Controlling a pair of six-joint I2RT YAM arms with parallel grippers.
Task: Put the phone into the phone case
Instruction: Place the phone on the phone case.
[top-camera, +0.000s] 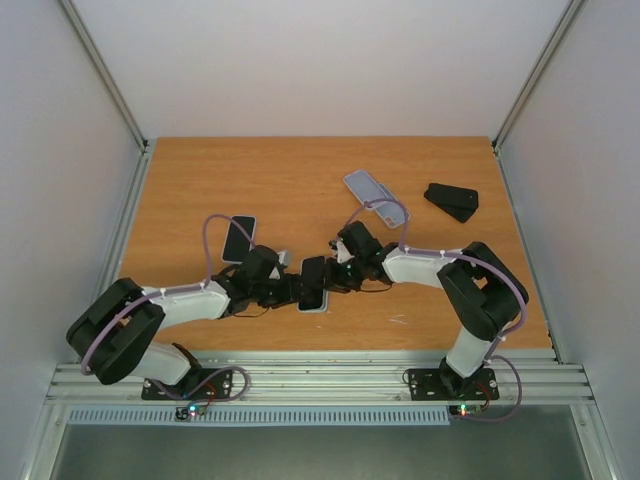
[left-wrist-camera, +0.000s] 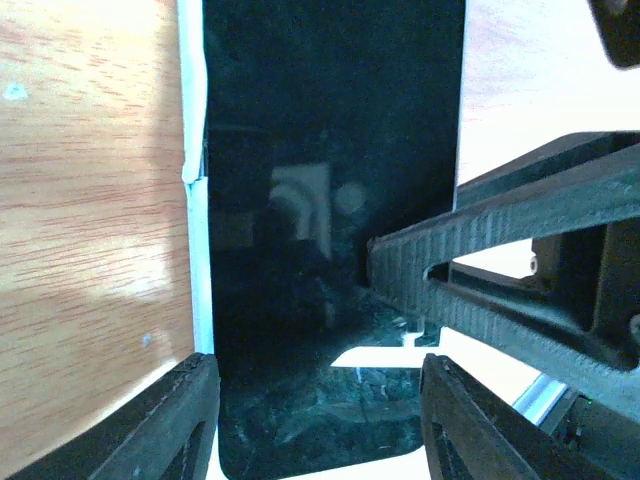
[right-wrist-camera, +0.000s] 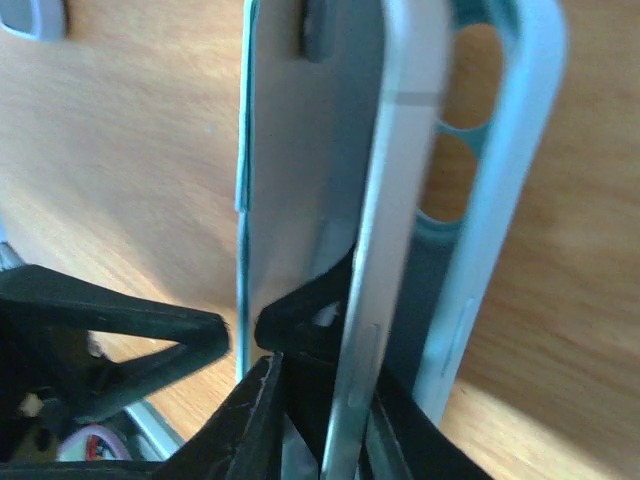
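Observation:
A black-screened phone (top-camera: 313, 280) lies tilted over a light-blue phone case (top-camera: 312, 306) at the table's near middle. My left gripper (top-camera: 297, 290) straddles the phone's near end; in the left wrist view its fingers (left-wrist-camera: 188, 420) are closing on both long sides of the phone (left-wrist-camera: 330, 180), beside the case's rim (left-wrist-camera: 196, 200). My right gripper (top-camera: 336, 272) comes from the right. In the right wrist view it (right-wrist-camera: 330, 440) is shut on the phone's silver edge (right-wrist-camera: 390, 230), which stands raised above the case (right-wrist-camera: 505, 200).
A second black phone (top-camera: 238, 238) lies left of the grippers. A pale phone or case (top-camera: 376, 197) and a black wedge-shaped object (top-camera: 452, 200) lie at the back right. The table's front edge (top-camera: 300, 352) runs just behind the arm bases.

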